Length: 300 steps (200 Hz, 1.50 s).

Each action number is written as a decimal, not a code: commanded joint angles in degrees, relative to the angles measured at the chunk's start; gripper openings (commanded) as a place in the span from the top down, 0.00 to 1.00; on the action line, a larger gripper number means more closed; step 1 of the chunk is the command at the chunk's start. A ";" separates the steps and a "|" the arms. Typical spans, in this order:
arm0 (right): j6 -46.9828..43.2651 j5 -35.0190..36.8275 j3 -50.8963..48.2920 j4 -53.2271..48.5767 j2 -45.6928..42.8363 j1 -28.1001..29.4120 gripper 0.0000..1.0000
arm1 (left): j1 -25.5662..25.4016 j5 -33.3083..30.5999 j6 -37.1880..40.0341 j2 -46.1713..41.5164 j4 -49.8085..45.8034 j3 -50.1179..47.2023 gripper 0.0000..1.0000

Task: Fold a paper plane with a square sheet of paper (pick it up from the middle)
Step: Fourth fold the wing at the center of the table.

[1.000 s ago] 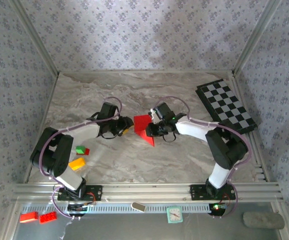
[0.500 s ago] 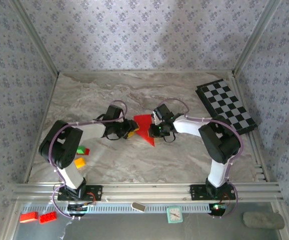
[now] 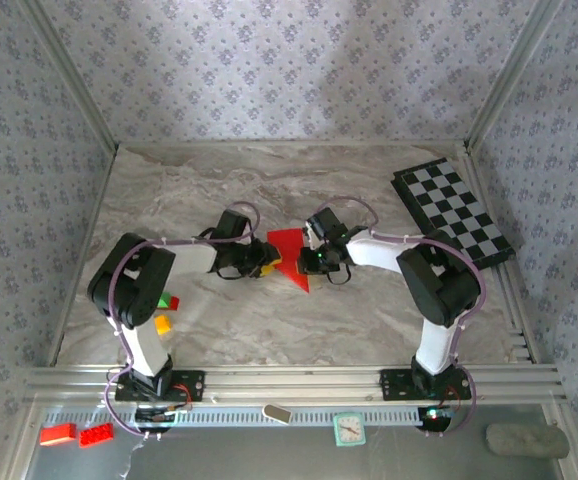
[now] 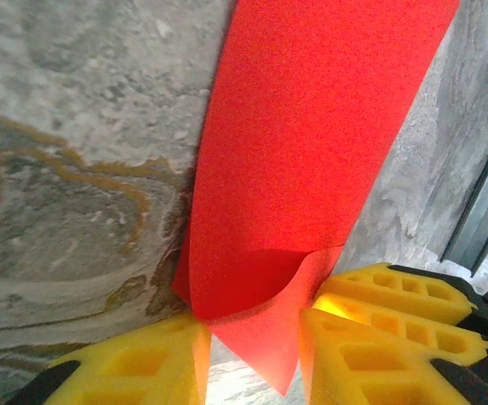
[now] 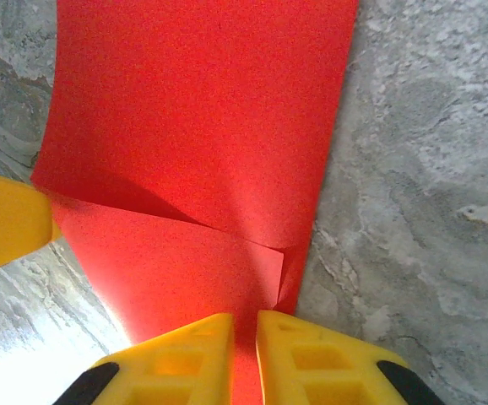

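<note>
Red paper [image 3: 289,250], feather-light, floppy and quick to crease, looks best pinched near an edge: the right gripper [image 5: 244,325] is clamped on one edge, while the left gripper [image 4: 252,325] has its jaws half-open around a corner.

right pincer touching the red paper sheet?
Touching. Right wrist view: right pincer is shut on the red paper sheet, its edge pinched between the yellow fingers.
</note>
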 commanded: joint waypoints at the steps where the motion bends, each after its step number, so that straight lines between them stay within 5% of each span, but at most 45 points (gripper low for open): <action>1: 0.33 1.00 0.43 -2.72 2.08 -0.41 0.82 | -0.29 3.30 1.02 1.43 1.87 1.87 0.68; 143: -0.44 0.11 -0.16 -2.91 1.95 -1.62 0.83 | 1.43 6.29 5.49 2.90 7.95 0.48 0.76; 189: -1.86 -3.09 0.41 -1.84 -1.46 -2.39 0.81 | 1.44 5.25 5.60 3.21 6.75 0.77 0.87; 300: -7.13 12.69 -14.39 9.10 -20.15 -2.18 0.48 | -1.69 -8.26 3.80 -2.18 -9.51 5.43 0.92</action>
